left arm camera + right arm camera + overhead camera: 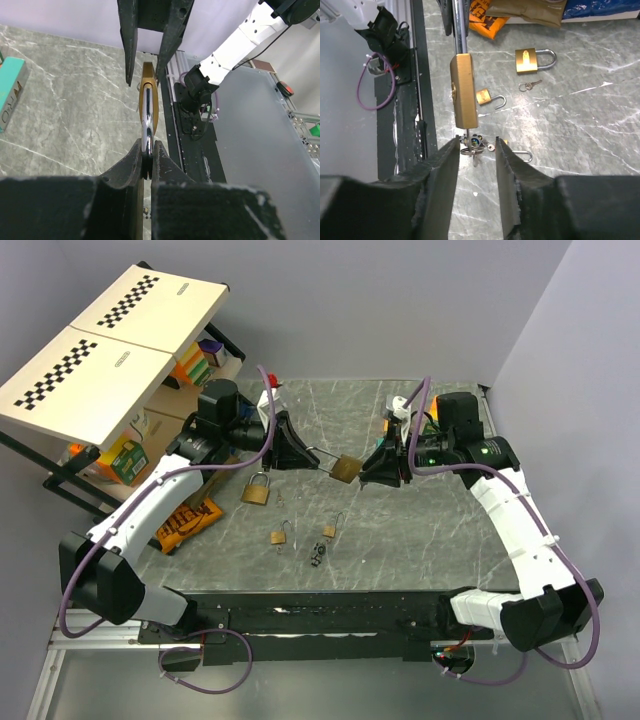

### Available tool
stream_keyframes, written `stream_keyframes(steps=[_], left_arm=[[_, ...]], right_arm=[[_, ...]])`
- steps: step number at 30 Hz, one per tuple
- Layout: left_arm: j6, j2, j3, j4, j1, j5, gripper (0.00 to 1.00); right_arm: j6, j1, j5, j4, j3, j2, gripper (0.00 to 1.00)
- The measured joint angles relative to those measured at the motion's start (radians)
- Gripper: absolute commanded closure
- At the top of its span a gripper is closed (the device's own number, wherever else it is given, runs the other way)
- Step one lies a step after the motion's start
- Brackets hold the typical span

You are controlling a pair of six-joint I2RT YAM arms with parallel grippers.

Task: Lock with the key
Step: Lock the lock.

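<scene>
My left gripper (298,452) (146,150) is shut on the chrome shackle of a brass padlock (345,469) (149,95) and holds it in the air, body pointing right. My right gripper (372,472) (477,144) is open, its fingertips just short of the padlock's free end (463,92) and touching nothing. The key (318,555) is in the end of the held padlock, its ring and a second key hanging in the air. In the right wrist view the key (474,144) shows between my fingertips, just past the padlock's end.
A larger brass padlock (256,490) (534,60) lies shut with a small key (529,86) beside it. Two small open padlocks (279,536) (330,530) lie on the table. An orange packet (185,523) and a rack with checkered boards (110,345) stand left.
</scene>
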Motion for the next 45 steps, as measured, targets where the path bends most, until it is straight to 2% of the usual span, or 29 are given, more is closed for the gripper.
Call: stream_keyframes(steps=[5, 9, 11, 12, 17, 21, 23, 31, 40, 43, 44, 45], left_arm=[[0.011, 0.0, 0.0, -0.014, -0.001, -0.001, 0.99], [0.01, 0.001, 0.0, -0.017, -0.001, -0.002, 0.99], [0.01, 0.001, 0.0, -0.015, -0.001, -0.001, 0.99], [0.01, 0.001, 0.0, -0.014, -0.001, -0.001, 0.99], [0.01, 0.008, 0.0, -0.013, -0.001, -0.001, 0.99], [0.01, 0.008, 0.001, -0.013, -0.001, 0.0, 0.99], [0.011, 0.009, 0.002, -0.013, -0.001, 0.0, 0.99], [0.069, 0.021, 0.021, -0.052, -0.027, 0.002, 0.99], [0.08, 0.023, 0.023, -0.057, -0.046, 0.001, 0.99], [0.08, 0.023, 0.023, -0.052, -0.044, 0.001, 0.99], [0.08, 0.023, 0.023, -0.051, -0.044, 0.001, 0.99], [0.08, 0.023, 0.023, -0.05, -0.044, 0.001, 0.99]], right_arm=[[-0.02, 0.0, -0.018, -0.011, 0.001, 0.006, 0.84], [-0.034, 0.002, -0.031, -0.015, 0.007, 0.006, 0.85], [-0.04, 0.005, -0.033, -0.019, 0.009, 0.006, 0.82], [-0.043, 0.006, -0.033, -0.021, 0.011, 0.007, 0.76], [-0.062, 0.014, -0.033, -0.038, 0.016, 0.014, 0.67], [-0.076, 0.018, -0.033, -0.052, 0.016, 0.027, 0.36], [-0.079, 0.021, -0.032, -0.055, 0.016, 0.031, 0.32], [-0.034, 0.047, -0.052, -0.016, 0.023, 0.037, 0.29], [-0.031, 0.105, -0.063, -0.01, 0.04, 0.061, 0.41], [-0.031, 0.107, -0.061, -0.01, 0.04, 0.061, 0.57], [-0.031, 0.107, -0.059, -0.009, 0.039, 0.061, 0.69], [-0.029, 0.107, -0.056, -0.007, 0.037, 0.06, 0.77]])
